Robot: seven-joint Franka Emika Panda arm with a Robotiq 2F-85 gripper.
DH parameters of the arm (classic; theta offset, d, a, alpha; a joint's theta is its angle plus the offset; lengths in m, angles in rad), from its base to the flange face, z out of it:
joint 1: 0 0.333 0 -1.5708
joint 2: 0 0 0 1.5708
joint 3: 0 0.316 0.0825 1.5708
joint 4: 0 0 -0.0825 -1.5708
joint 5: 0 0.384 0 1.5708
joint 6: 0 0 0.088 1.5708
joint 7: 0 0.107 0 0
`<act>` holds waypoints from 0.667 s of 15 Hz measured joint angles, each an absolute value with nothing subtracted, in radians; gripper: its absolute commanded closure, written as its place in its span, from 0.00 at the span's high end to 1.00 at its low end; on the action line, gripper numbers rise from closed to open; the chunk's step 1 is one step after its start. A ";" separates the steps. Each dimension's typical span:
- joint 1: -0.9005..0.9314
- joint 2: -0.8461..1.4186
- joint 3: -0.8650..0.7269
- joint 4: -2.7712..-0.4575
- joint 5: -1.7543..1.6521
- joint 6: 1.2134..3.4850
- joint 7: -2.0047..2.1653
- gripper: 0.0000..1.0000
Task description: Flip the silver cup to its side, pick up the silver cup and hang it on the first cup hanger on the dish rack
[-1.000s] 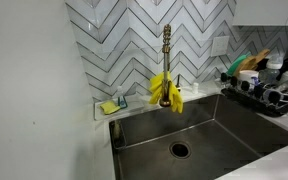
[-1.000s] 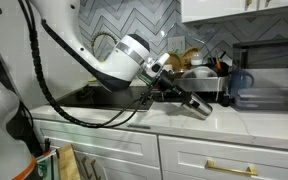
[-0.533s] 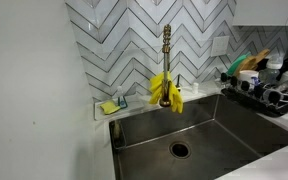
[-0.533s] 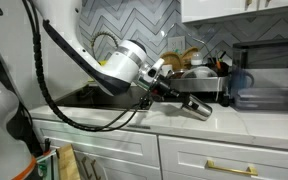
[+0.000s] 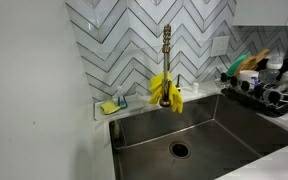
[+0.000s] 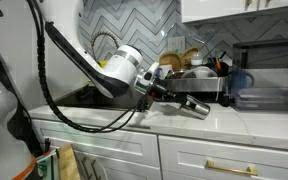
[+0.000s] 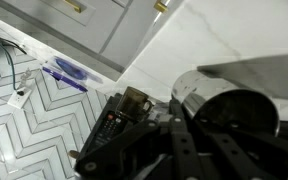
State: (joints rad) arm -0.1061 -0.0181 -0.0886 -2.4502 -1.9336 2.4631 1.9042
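The silver cup lies tilted on its side on the white counter, in front of the black wire dish rack. My gripper reaches down to it from the left and looks shut on the cup's rim. In the wrist view the cup fills the right side with its dark mouth towards the camera. The gripper fingers straddle its wall. The dish rack also shows at the right edge of an exterior view, loaded with dishes. The cup and gripper are out of that view.
A steel sink lies below a brass faucet with yellow rubber gloves draped on it. A small white soap tray sits at the sink's back corner. A dark appliance stands on the counter beyond the rack.
The arm's wrist has swung lower and back to the left. The gripper tips and the cup have stayed at the same spot on the counter.
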 measured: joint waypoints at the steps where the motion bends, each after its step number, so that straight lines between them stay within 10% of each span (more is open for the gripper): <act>1: -0.103 -0.016 -0.087 -2.453 -1.936 2.462 1.907 0.44; 6: -0.093 -0.001 -0.083 -2.463 -1.941 2.459 1.933 0.78; 10: -0.091 0.000 -0.082 -2.463 -1.941 2.459 1.945 0.81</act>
